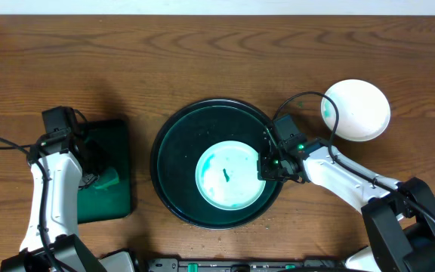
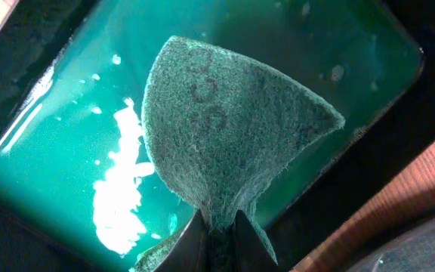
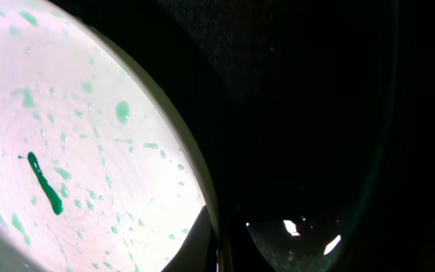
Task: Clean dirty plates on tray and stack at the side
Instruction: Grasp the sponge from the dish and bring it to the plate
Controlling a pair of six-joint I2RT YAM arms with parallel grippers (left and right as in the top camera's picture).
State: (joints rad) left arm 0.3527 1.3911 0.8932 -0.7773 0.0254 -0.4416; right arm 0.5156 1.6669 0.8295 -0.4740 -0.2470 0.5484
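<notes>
Midway along the near edge: round tray (image 1: 183, 140), one plate (image 1: 229, 177) inside, streaked teal. Near the left edge: small rectangular tray (image 2: 44, 151) of green liquid. Toward the far right corner: second plate (image 1: 357, 109), on bare wood, teal mark at its rim. Over the liquid: scouring cloth (image 2: 225, 128), pinched tight in left gripper (image 2: 216, 227). At the inner plate's right rim: right gripper (image 1: 266, 165), jaws shut. Probably wetting the cloth before wiping. Next: carry cloth across to the round tray, steady the plate, scrub.

Overhead evenly lit; wrist cams dim, glare on small tray (image 2: 119, 204), plate (image 3: 89, 151) overexposed.
</notes>
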